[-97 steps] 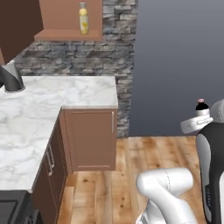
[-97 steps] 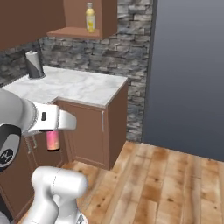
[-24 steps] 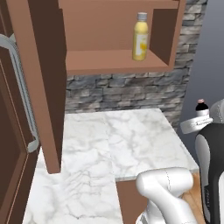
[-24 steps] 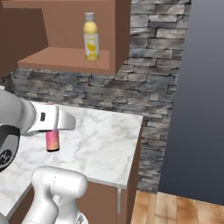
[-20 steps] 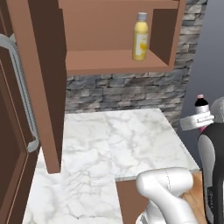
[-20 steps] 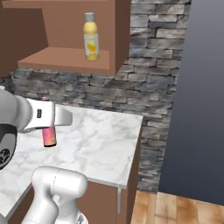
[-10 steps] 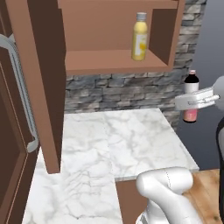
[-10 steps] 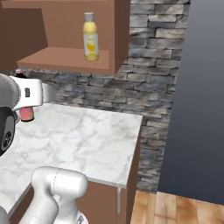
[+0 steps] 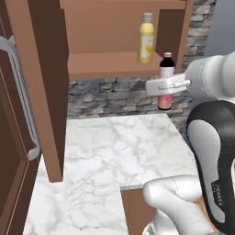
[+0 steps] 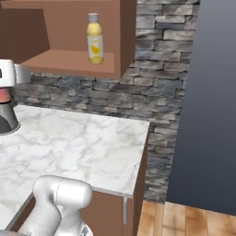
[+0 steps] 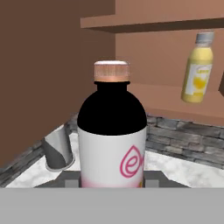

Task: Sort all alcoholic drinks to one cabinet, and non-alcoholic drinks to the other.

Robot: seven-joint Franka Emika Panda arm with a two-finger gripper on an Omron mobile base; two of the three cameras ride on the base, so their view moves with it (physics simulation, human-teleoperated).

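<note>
My gripper [image 9: 165,88] is shut on a small pink bottle [image 9: 165,78] with a black shoulder and pinkish-copper cap, and holds it upright in the air just right of the open cabinet's shelf [image 9: 110,64]. The same pink bottle [image 11: 113,131] stands close up between the fingertips [image 11: 72,179] in the hand view. It also shows with the gripper [image 10: 5,78] at the left edge of the right base view. A stout yellow bottle [image 9: 146,39] [image 10: 95,39] [image 11: 197,74] stands on that shelf near its right end. The alcoholic drinks are out of view.
The cabinet's door [image 9: 43,92] hangs open at the left, with a grey handle [image 9: 23,105]. Below lies a marble counter [image 9: 137,147] backed by a stone wall [image 10: 138,92]. A grey metal cylinder [image 11: 57,151] stands on the counter. A tall grey panel [image 10: 207,101] rises at the right.
The base drove up to the cabinet earlier. Over the last second the arm rose and swung the pink bottle from beside the robot's body up toward the shelf.
</note>
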